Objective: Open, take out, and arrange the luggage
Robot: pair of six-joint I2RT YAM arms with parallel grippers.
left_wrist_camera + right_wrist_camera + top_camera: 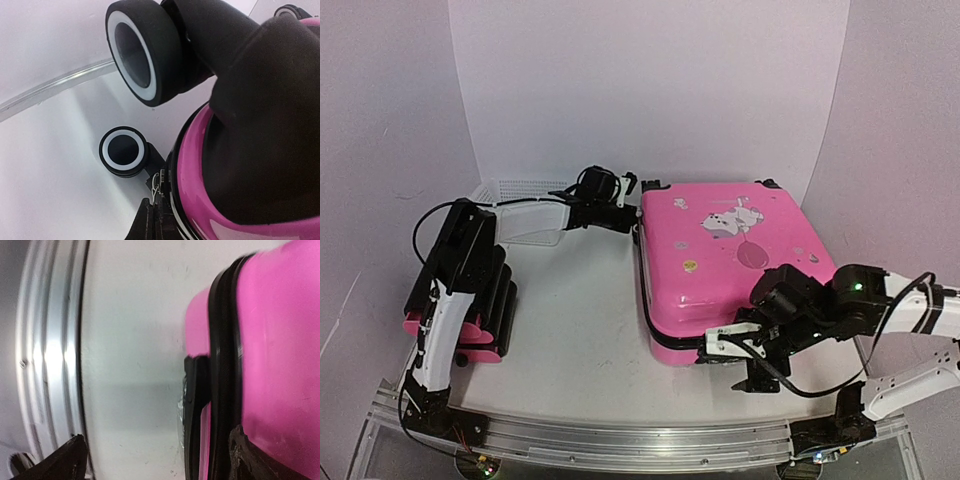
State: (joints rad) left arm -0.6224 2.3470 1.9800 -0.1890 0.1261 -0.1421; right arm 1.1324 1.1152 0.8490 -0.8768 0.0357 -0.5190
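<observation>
A black-and-pink ribbed object (pixel 470 315) lies at the left of the table (pixel 580 330), beside the left arm. A white mesh basket (pixel 525 188) sits at the far left behind it. The left gripper (pixel 625 215) reaches across to the far-left corner of the luggage (pixel 730 270). Its fingers (pixel 150 222) are pressed together just beside the black zipper trim (pixel 172 165), near two black wheels (pixel 137 50); whether they pinch anything cannot be told. The glossy pink luggage lies flat, right of centre, lid down, a cartoon sticker (pixel 732 218) facing up. At its near edge the right gripper (pixel 740 360) has its jaws spread wide. One finger is over bare table, the other in front of the pink shell, and nothing is held.
</observation>
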